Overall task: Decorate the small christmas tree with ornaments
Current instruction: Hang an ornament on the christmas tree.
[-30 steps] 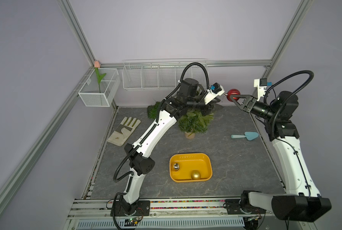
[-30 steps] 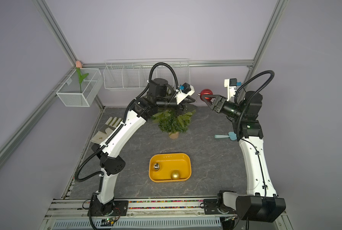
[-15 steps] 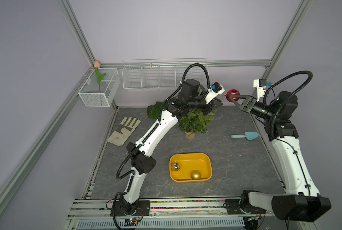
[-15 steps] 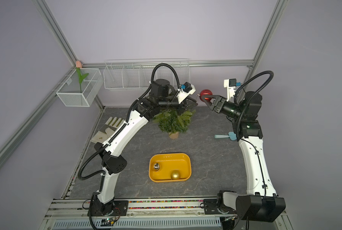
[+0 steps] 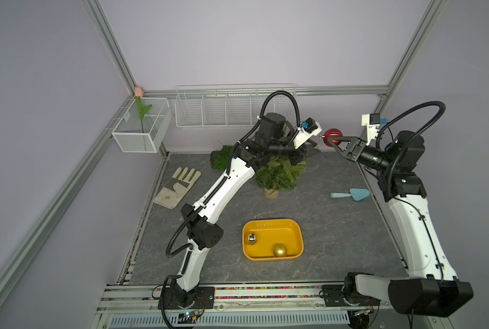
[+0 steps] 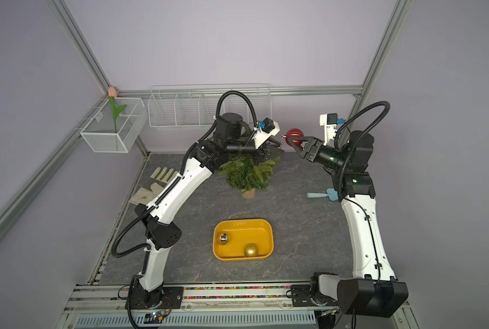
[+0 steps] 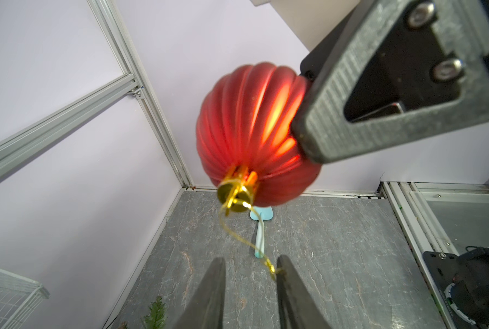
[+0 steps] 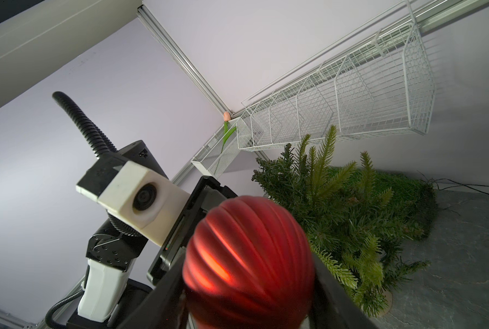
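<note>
Where the grey stone-look tabletop (image 5: 337,228) ends, it is bounded by alu. frame rails at left, back and right, w/ lilac walls behind. The front edge is taken by the rail carrying both arm bases. Bare surface is seen btw. the yellow round-cornered plastic tray (image 5: 271,221) and the small green artificial tree (image 5: 277,176), and over most of the right half.

The red ribbed bauble (image 5: 333,136), round, matte and gold-capped, is clamped btw. the fingers of the right gripper (image 5: 334,141). It is held in the air near the back wall, right of the tree's upper part, cap turned toward the left gripper (image 7: 250,259). That gripper's jaws are seen apart w/ a narrow gap. The thin gold thread loop (image 7: 237,236) reaches one finger; contact cannot be told.

The tree is stood upright on a pale beige base, and its top is covered in both top views by the left arm, which is stretched across it. A matte gold ball ornament (image 5: 279,250) and a shiny mirror-like ball ornament (image 5: 252,238) are seen apart in the tray.

A teal trowel (image 5: 351,194) is laid near the right edge and a pale work glove (image 5: 178,188) near the left. A green turf mat (image 5: 219,158) is placed behind the tree. A white wire rack (image 5: 226,111) is hung on the back wall, and a pink tulip (image 5: 138,91) is stood in a white mesh box (image 5: 135,142).
</note>
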### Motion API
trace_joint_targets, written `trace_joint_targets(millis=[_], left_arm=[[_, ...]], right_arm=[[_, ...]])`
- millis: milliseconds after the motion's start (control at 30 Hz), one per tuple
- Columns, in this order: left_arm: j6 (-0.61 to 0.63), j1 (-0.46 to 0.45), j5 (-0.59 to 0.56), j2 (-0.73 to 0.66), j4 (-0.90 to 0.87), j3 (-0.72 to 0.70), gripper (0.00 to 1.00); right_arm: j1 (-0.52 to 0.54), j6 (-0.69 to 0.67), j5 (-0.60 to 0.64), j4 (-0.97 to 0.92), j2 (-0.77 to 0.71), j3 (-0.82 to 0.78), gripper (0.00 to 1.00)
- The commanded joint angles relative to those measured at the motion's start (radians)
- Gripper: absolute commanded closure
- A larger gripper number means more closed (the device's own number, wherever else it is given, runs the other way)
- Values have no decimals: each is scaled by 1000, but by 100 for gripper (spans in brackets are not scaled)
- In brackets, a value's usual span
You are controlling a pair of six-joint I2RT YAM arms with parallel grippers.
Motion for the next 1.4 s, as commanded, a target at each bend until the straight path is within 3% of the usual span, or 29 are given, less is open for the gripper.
trace_joint_targets(millis=[0, 333, 600, 967, 1100, 1367], left_arm=[[17, -4, 24, 20, 0, 33, 68], [25, -4, 8, 22, -16, 33, 69], [32, -4, 44, 23, -35, 31, 58], [14, -4, 12, 26, -16, 31, 57], [3, -4, 13, 30, -9, 32, 52], [-31, -4, -25, 39, 40, 32, 62]], right_arm=[[-5, -24, 13, -19, 10, 1, 59], [-5, -41, 31, -46, 16, 24, 60], [-6, -62, 59, -76, 15, 39, 60], [-8, -59, 51, -73, 8, 32, 60], [-7, -55, 48, -67, 11, 34, 61], [-6, -22, 27, -29, 15, 25, 61]])
